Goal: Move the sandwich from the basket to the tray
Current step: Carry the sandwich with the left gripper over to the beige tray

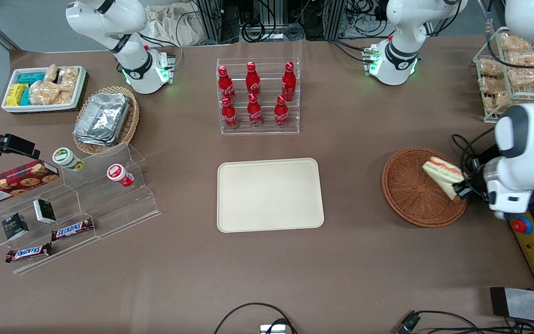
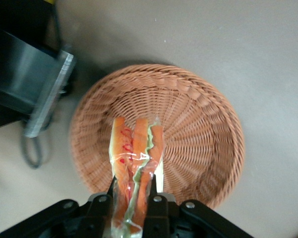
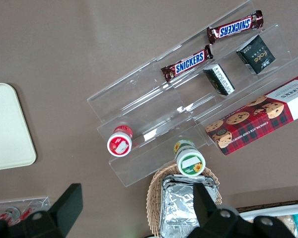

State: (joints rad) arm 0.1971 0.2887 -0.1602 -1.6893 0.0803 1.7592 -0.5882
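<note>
Bench: brown, carries everything
End effector: pinching sandwich
Basket: directly beneath it
Tray: well apart, toward the parked arm

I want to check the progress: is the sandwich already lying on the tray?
No, the gripper holds the sandwich above the basket, and the tray is bare.

This is looking like a robot lab set up as a pretend shop. The brown worktop is carrying a clear rack of cola bottles, while cables are hanging by the robot bases.
</note>
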